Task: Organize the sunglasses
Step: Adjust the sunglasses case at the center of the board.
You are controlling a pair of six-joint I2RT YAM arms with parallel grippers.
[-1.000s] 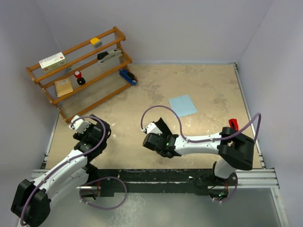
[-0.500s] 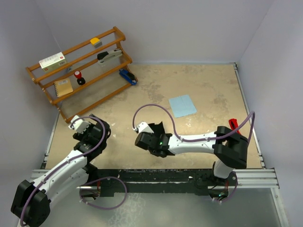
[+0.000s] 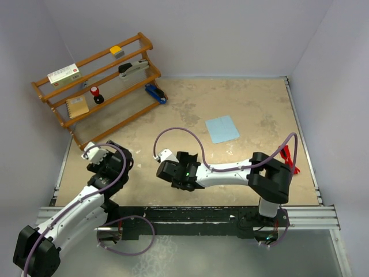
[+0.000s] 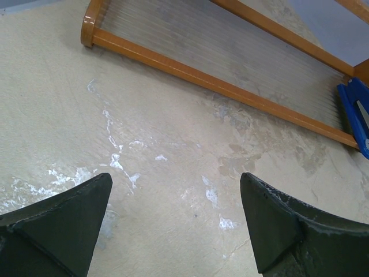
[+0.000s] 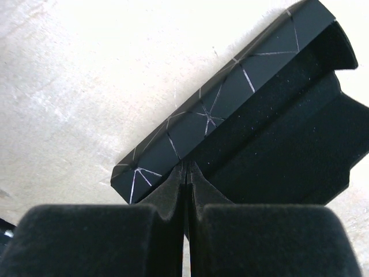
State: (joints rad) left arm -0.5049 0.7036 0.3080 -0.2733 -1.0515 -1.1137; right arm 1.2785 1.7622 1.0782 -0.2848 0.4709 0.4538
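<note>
The sunglasses [image 3: 286,157] lie on the worktop [image 3: 253,104] close to its right edge. They are small and bright red with a thin frame. The right arm's elbow and its purple cable cross in front of them, so only part shows. They are outside any container and well apart from both hands.

The black case [image 5: 230,115] stands open near the middle of the worktop, far to the left of the sunglasses. Its outer panel carries thin white crossing lines, and only dark lining shows inside it. The right hand [image 5: 185,173] is clenched, its fingertips pressed together right at the case's near edge. Whether a thin fold of the case is nipped between them cannot be told. A pale blue cloth [image 3: 222,128] lies flat beyond the case, apart from it.

The left hand [image 4: 176,190] hovers over bare worktop at the left with its fingers spread wide, grasping nothing.

Beyond it, the wooden rack [image 4: 219,86] holds a white box [image 3: 64,74], a yellow item [image 3: 117,51], a black stapler [image 3: 132,68], a red-and-black item [image 3: 95,94], a tan notebook [image 3: 76,107] and a blue item [image 3: 155,93] at its low right end.
</note>
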